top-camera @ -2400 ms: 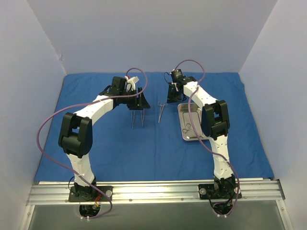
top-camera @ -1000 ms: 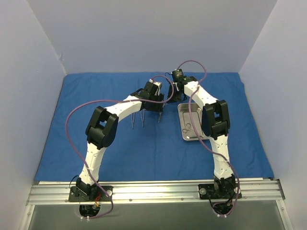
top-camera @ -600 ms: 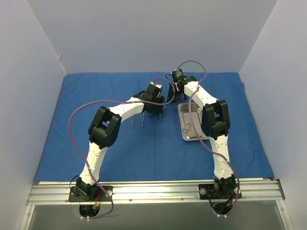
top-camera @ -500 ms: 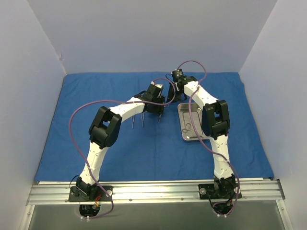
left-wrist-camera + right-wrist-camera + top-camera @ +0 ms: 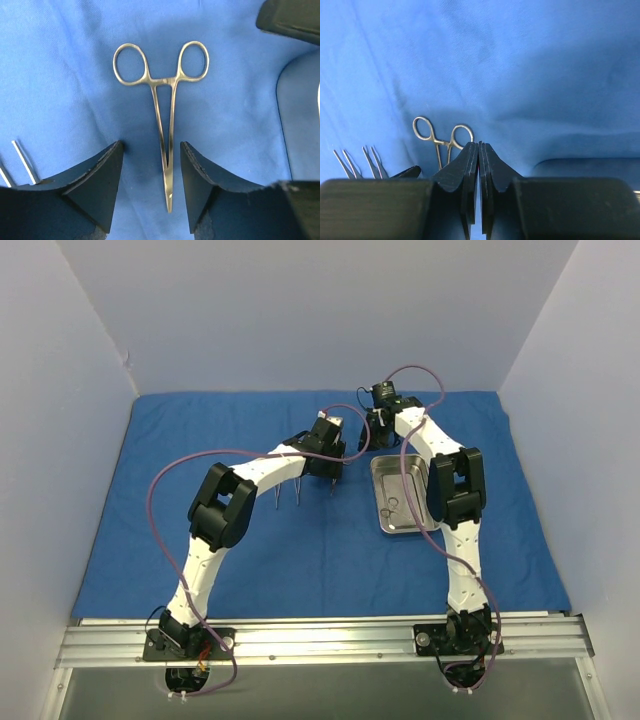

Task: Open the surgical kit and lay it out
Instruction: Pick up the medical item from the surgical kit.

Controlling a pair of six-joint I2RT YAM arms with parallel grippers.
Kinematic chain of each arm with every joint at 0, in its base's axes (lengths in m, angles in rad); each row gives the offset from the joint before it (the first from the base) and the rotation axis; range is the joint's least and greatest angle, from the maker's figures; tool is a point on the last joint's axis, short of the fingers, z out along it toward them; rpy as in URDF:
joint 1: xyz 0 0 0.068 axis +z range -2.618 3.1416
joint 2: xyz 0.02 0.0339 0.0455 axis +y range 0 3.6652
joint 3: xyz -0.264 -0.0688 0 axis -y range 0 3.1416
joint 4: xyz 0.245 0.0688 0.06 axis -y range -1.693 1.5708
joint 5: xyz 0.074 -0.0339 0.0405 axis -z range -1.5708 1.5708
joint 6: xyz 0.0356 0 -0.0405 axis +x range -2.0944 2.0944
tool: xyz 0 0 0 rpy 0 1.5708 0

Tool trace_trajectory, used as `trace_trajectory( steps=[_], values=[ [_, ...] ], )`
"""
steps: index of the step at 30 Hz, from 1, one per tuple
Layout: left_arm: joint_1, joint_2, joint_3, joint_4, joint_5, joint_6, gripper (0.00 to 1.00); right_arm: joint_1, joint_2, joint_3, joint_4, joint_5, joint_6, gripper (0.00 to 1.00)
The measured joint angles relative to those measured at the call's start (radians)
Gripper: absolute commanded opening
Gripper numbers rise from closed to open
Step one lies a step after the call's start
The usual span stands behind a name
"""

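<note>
The deep-blue drape (image 5: 250, 540) lies spread flat over the table. The steel tray (image 5: 415, 520) sits right of centre with one ring-handled instrument (image 5: 391, 507) in it. Two instruments (image 5: 287, 494) lie side by side on the drape. A third instrument (image 5: 165, 125) lies just right of them, rings pointing away. My left gripper (image 5: 151, 145) is open, low over this instrument, its fingers on either side of the tip end without touching it. My right gripper (image 5: 478, 145) is shut and empty, hovering behind the tray's far left corner (image 5: 376, 430).
Pale walls close in the table at the back and both sides. The tray's edge (image 5: 300, 125) lies close to the right of my left gripper, and my right gripper's body (image 5: 290, 20) is just beyond it. The metal rail (image 5: 320, 640) runs along the near edge.
My left arm has swung right, from over the two laid-out instruments to over the third one. My right gripper has shifted slightly right and back. The instruments have not moved.
</note>
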State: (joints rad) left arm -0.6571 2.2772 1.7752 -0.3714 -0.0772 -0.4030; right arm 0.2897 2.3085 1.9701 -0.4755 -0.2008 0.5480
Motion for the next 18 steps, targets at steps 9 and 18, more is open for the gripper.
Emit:
trace_trajectory(
  steps=[9,18],
  values=[
    [-0.024,0.033,0.055,-0.037,-0.081,0.022,0.51,-0.031,-0.027,-0.016,0.002,0.008,0.010,0.04],
    [-0.045,0.052,0.085,-0.062,-0.143,0.031,0.50,-0.070,-0.073,-0.058,0.012,0.010,0.010,0.02]
  ],
)
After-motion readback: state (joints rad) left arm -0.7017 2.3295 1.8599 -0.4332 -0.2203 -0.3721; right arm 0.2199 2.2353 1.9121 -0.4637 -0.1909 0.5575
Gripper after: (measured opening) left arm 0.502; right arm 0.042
